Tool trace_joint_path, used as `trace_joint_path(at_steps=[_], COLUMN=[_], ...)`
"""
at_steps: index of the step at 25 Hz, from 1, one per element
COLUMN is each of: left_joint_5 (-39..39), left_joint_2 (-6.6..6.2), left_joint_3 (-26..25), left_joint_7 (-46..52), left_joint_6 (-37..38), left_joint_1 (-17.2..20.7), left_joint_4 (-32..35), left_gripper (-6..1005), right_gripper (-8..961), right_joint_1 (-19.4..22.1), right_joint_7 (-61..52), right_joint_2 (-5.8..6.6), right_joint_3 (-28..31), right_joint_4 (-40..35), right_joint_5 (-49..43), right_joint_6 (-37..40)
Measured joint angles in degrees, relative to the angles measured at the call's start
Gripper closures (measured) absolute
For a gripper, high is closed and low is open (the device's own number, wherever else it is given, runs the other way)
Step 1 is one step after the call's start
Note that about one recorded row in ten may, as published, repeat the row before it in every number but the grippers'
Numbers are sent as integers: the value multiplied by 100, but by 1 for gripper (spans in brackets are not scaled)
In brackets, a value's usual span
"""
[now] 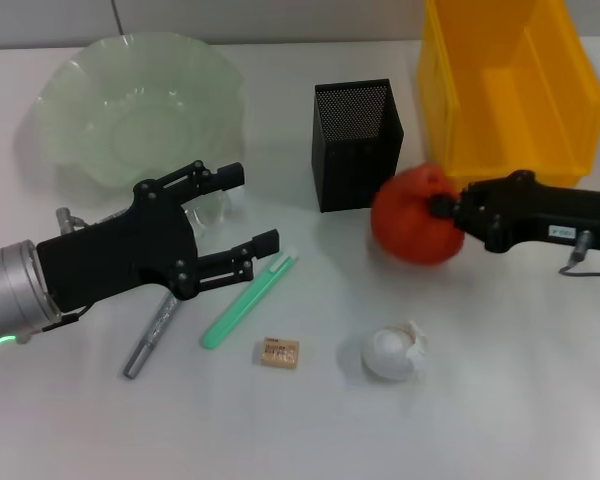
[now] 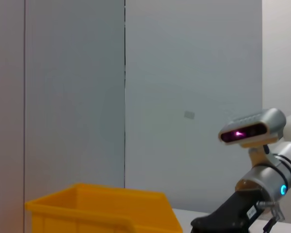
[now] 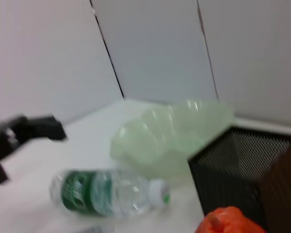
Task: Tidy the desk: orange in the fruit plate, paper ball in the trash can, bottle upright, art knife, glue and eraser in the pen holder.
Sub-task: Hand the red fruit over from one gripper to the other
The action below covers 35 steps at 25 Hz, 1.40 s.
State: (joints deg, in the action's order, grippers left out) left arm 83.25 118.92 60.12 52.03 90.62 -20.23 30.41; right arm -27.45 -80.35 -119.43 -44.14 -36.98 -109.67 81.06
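Observation:
My right gripper (image 1: 442, 208) is shut on the reddish orange (image 1: 412, 218), in front of the yellow trash can (image 1: 510, 80) and beside the black mesh pen holder (image 1: 357, 143). My left gripper (image 1: 242, 212) is open over the lying bottle, of which only a clear bit (image 1: 212, 210) shows. In the right wrist view the bottle (image 3: 106, 191) lies on its side near the fruit plate (image 3: 169, 136), with the orange (image 3: 228, 221) at the edge. The pale-green fruit plate (image 1: 130, 105) stands at the back left. The green art knife (image 1: 248, 300), grey glue pen (image 1: 152, 335), eraser (image 1: 279, 352) and paper ball (image 1: 395, 352) lie in front.
The left wrist view shows the trash can's rim (image 2: 102, 211), my right arm (image 2: 242, 213) and its wrist camera (image 2: 252, 128) against a grey wall. The pen holder (image 3: 233, 165) stands close to the orange in the right wrist view.

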Motion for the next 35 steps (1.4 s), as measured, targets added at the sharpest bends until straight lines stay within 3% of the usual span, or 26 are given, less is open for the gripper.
trace_joint_path(at_steps=[18,23,35], left_joint_5=[1,7,-1], left_joint_2=[0,-1,17], left_joint_3=[23,214,371], left_joint_7=[542,754,800], left_joint_6=[-46,-46,-57], left_joint_1=[-613,-763,-843], left_joint_4=[-284,-292,-291], left_gripper=[249,250,255], right_gripper=[921,920,921], right_joint_1=[672,644,248], right_joint_7=[-331,-504,-514], right_joint_2=[26,33,25], right_joint_3=[110,70,2], right_joint_4=[-1438,-1930,-2005], right_joint_5=[679,673,673], right_joint_6=[1856,2090,2144])
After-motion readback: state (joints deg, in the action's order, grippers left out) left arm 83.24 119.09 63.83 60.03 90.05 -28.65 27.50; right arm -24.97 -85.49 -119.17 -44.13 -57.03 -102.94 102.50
